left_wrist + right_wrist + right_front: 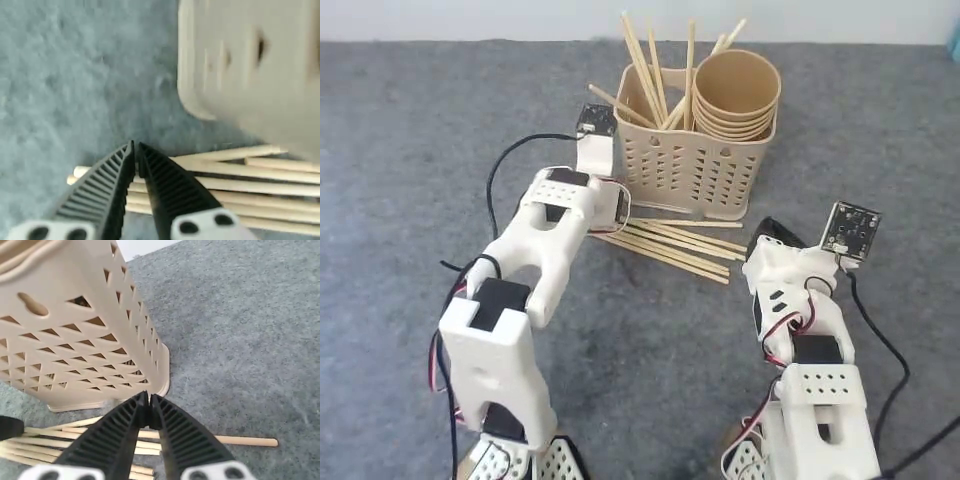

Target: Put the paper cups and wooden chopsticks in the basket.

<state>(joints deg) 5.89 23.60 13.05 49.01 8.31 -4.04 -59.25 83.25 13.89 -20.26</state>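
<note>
Sitting in basket: paper cups (738,90) are nesting as one stack inside the basket (695,165), upper centre of the high view, with several chopsticks (650,70) leaning beside them.
Loose chopsticks (675,245): lying bundled on the grey tabletop (410,150) just below the basket, judged still awaiting pickup.
Left jaws: pressing together, pinching nothing, down at the bundle.
Right jaws: pressing together, empty, hovering by the basket's corner.

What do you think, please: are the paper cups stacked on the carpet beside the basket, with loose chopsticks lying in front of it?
Not quite: the high view shows the paper cups stacked inside the basket, not on the carpet beside it. The loose chopsticks do lie in front of it.
</note>
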